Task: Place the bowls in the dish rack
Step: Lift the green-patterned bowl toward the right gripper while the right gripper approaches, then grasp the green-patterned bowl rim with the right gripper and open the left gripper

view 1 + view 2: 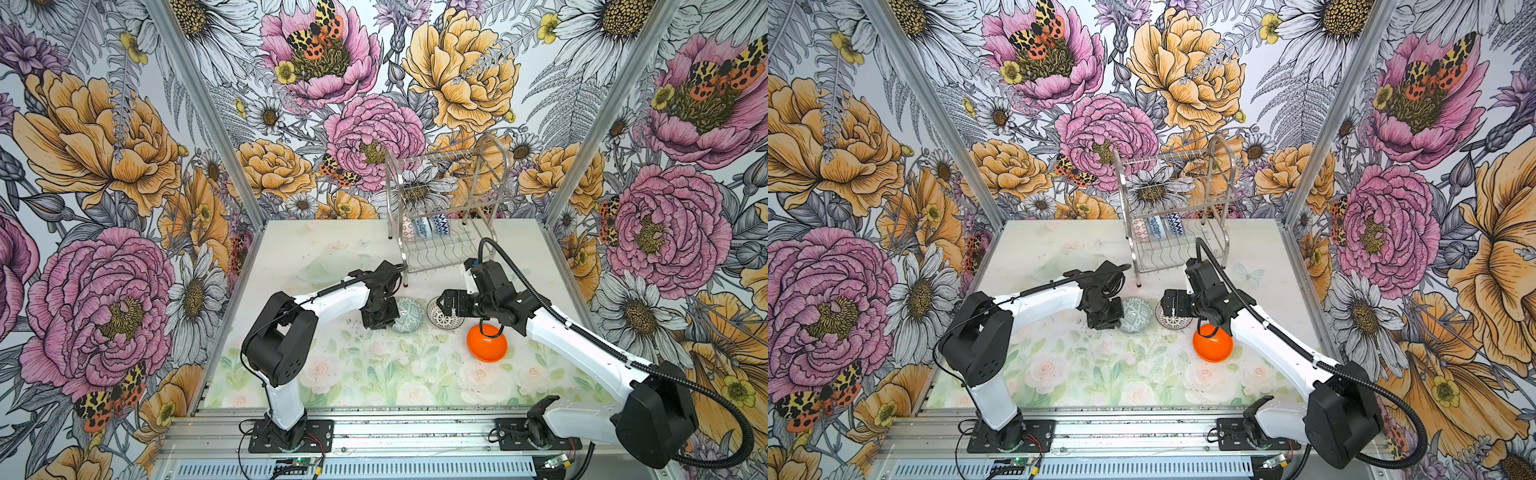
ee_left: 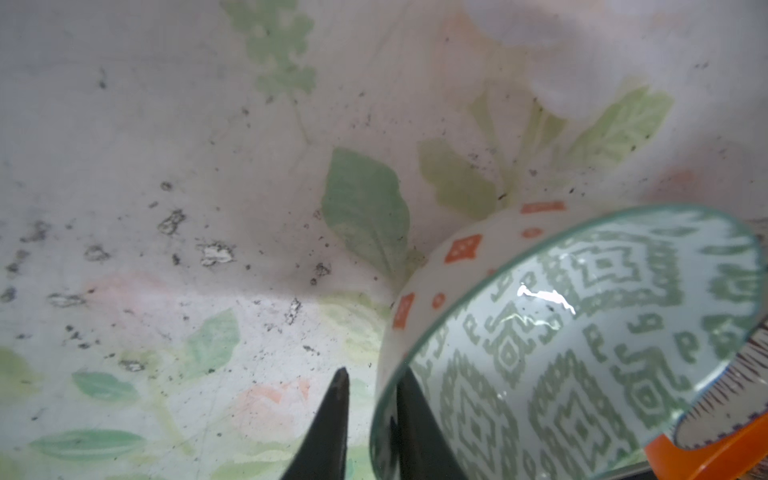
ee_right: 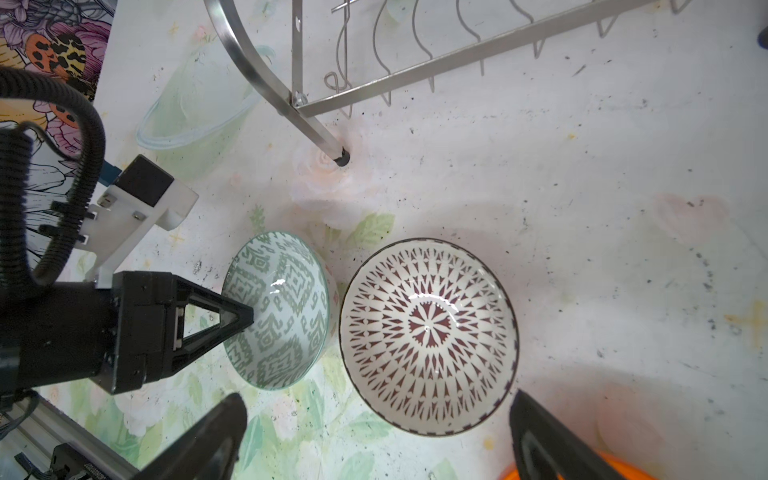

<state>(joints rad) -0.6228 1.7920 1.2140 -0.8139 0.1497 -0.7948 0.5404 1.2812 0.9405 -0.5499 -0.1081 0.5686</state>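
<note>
Left gripper [image 2: 372,374] — jaws narrowly parted astride left rim of grey-green patterned ceramic bowl [image 1: 409,316], mouth up. Right gripper [image 3: 378,397] — spread wide above black-and-white lattice ceramic bowl [image 3: 428,332].

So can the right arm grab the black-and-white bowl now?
Probably yes. The right gripper hangs open just above the black-and-white bowl with nothing between them, though the grey-green bowl sits close beside it.

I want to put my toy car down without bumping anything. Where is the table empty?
Crowded: the middle, where the grey-green bowl, black-and-white bowl and orange bowl sit close together, with the left hand and right hand at them. Bare: the near strip of table between those bowls and the arm bases, and the far left corner beside the dish rack.
</note>
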